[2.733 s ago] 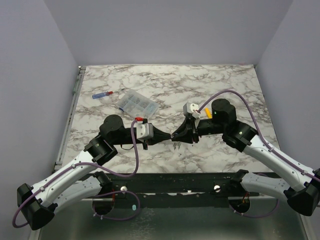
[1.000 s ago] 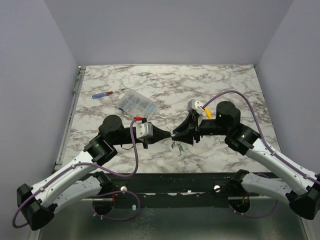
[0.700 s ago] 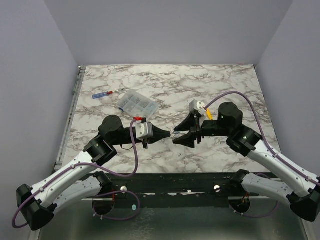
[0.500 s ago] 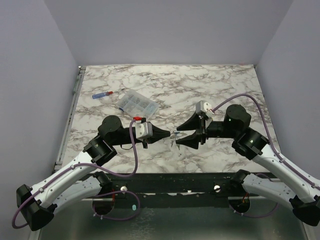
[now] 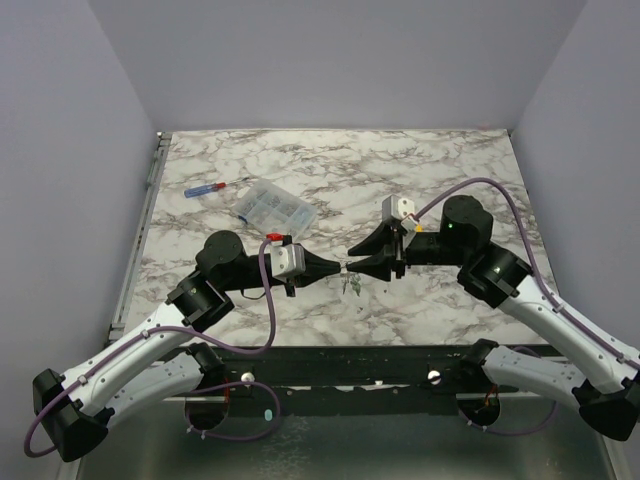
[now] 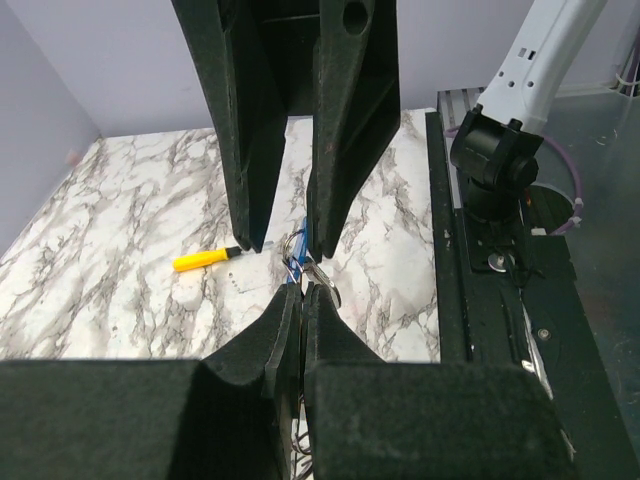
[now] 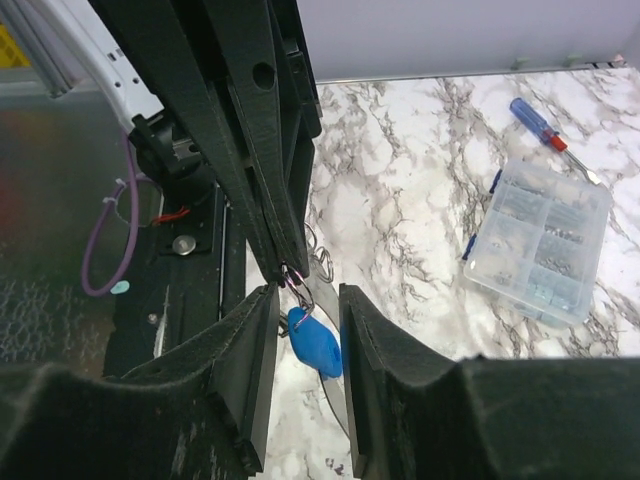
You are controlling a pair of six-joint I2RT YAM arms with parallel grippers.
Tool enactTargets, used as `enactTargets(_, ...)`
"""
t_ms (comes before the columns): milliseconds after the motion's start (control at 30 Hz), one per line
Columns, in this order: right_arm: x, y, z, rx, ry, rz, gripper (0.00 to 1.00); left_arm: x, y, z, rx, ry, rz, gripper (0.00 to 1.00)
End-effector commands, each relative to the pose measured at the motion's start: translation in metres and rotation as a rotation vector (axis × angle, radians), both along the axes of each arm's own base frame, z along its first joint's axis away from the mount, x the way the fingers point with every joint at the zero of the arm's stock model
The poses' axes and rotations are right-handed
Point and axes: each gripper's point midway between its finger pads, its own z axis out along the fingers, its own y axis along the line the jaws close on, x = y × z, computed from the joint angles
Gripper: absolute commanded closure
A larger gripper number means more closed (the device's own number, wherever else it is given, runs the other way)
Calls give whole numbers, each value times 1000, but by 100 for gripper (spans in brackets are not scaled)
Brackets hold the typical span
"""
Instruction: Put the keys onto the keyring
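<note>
My left gripper [image 5: 338, 270] points right over the table's near middle, shut on the thin wire of the keyring [image 7: 299, 284]. More silver loops [image 7: 321, 262] show just behind its fingers [image 7: 268, 190]. The keys [image 5: 350, 287] dangle under its tip. In the right wrist view one key with a blue head [image 7: 316, 342] hangs from the ring between the fingers of my right gripper [image 7: 307, 292]. Those jaws stand apart, with a gap on the left side of the blue head. The right gripper [image 5: 352, 262] meets the left tip to tip. The left wrist view shows its own fingertips [image 6: 289, 300] pressed together.
A clear plastic compartment box [image 5: 275, 205] lies at the back left, with a red-and-blue-handled screwdriver [image 5: 210, 187] beyond it. A yellow-handled tool [image 6: 205, 259] lies on the marble under the right arm. The black base rail [image 5: 400, 365] runs along the near edge.
My right gripper widened and rose a little, staying close to the left gripper's tip. The left arm held still, with the keys hanging under its tip.
</note>
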Motion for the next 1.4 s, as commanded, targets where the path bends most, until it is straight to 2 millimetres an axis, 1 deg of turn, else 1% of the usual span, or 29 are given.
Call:
enactTargets(0,-5,3,0,-25,-8,56,63,-4,0,11,-34,-45,-19,100)
enactTargets(300,-7,9,-10,-47,37,101,66,-4,1,11,-34,-47,-18,100)
enactTargets(367,-7,10,-11,-47,40,105,71,-4,1,11,-33,-47,-16,100)
enactTargets(500,-8,11,-10,-43,39,117,89,-4,1,11,-34,-48,-17,100)
enactTargets(600,-8,11,-9,-38,34,121,99,-4,1,12,-34,-50,-14,100)
enactTargets(833,-13,9,-5,-15,8,132,99,-2,2,12,-36,-53,1,100)
enactTargets(967,-12,6,-4,-2,-10,109,99,2,2,12,-36,-51,23,100)
enactTargets(1200,-4,2,-6,-19,-32,46,99,9,3,8,-27,-44,57,84)
enactTargets(1367,1,0,-10,-41,-33,20,99,12,3,5,-20,-41,74,75)
